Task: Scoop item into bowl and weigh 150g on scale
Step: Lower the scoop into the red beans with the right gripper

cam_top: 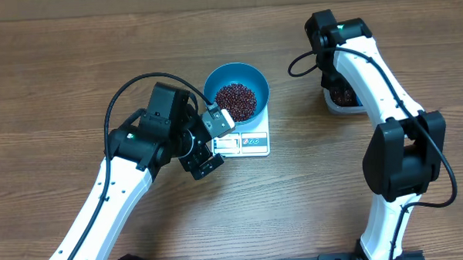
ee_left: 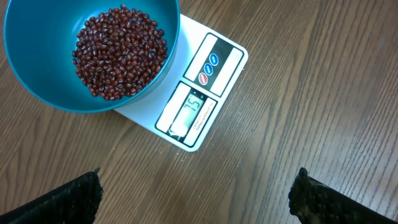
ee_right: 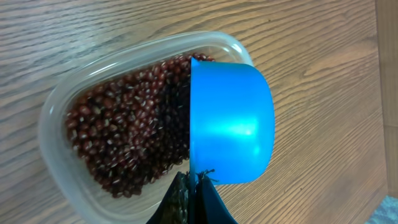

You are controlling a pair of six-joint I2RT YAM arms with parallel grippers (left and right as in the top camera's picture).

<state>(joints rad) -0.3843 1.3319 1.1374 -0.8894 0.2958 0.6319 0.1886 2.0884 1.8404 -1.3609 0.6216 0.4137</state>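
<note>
Your left hand [ee_left: 199, 208] hangs over the bench [ee_left: 323, 93] with its fingers wide apart, holding nothing; the teal bowl [ee_left: 37, 81] sits on the scale [ee_left: 214, 68] just ahead of that hand, toward the upper left of its wrist view; the beans [ee_left: 118, 53] lie heaped inside the bowl. Your right hand [ee_right: 193, 199] is pinched together on the blue scoop [ee_right: 230, 121]; the scoop hangs over the clear tub [ee_right: 56, 115], which holds more beans, well apart from the bowl.
</note>
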